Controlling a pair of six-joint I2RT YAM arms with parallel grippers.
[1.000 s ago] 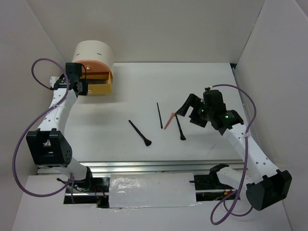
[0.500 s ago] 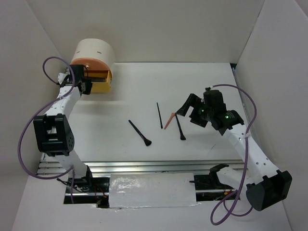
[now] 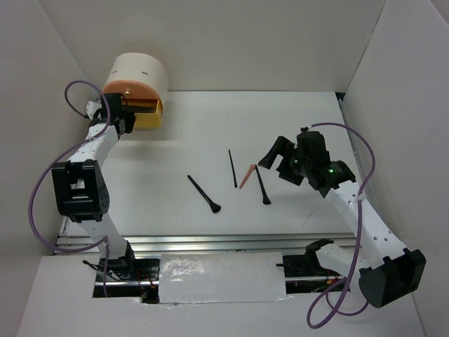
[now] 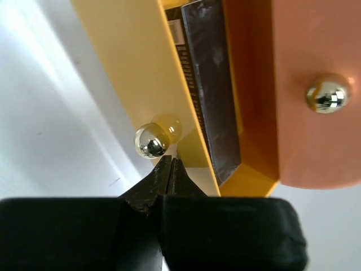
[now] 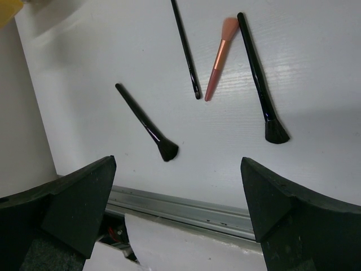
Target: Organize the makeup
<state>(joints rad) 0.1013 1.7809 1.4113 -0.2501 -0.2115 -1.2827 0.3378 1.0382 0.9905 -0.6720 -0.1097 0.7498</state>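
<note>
Four pieces of makeup lie on the white table: a black brush (image 3: 203, 194) (image 5: 145, 123), a thin black stick (image 3: 232, 168) (image 5: 185, 51), a coral stick (image 3: 247, 175) (image 5: 217, 56) and a second black brush (image 3: 262, 186) (image 5: 256, 73). A grey rectangular case (image 4: 208, 90) lies inside the yellow drawer (image 3: 149, 118) (image 4: 135, 68) of the round box. My left gripper (image 3: 128, 121) (image 4: 171, 162) is shut and empty, its tips just below the drawer's chrome knob (image 4: 151, 141). My right gripper (image 3: 273, 154) (image 5: 177, 161) hangs open above the table, right of the brushes.
The round cream-and-orange drawer box (image 3: 137, 77) stands at the back left. Above the yellow drawer is a closed orange drawer front (image 4: 316, 147) with its own knob (image 4: 327, 93). White walls enclose the table, and a metal rail (image 5: 180, 209) runs along the near edge.
My left gripper has moved toward the box and the yellow drawer sits further in than before. The left elbow has swung in. The right arm has not moved.
</note>
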